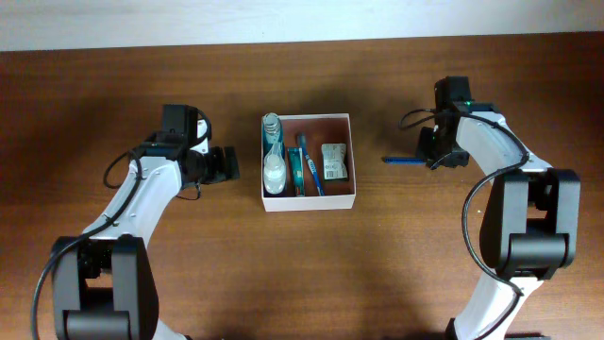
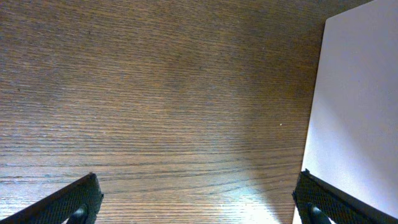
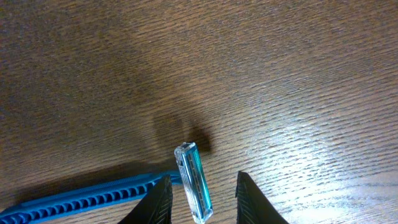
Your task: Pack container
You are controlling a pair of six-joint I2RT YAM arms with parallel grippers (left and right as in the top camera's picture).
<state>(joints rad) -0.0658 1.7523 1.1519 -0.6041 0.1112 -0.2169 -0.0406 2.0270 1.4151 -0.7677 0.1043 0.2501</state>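
Dark wood-grain table (image 1: 94, 76), white container (image 1: 309, 202) centred; left gripper (image 2: 199, 208) spread wide; right gripper (image 3: 200, 196) slightly apart astride blue razor (image 3: 93, 198)

The brown wooden table (image 1: 85, 90) is carrying the white-walled container (image 1: 310, 201) at frame centre, with a blue razor (image 1: 400, 160) lying apart to its right.

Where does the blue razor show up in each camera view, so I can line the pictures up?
Overhead: the blue razor is right of the container, at the right end effector.
Left wrist: not in it; only the container's white wall and wood.
Right wrist: head at bottom centre between the fingers, handle running to the bottom left.
Shared landmark: the wood-grain table.
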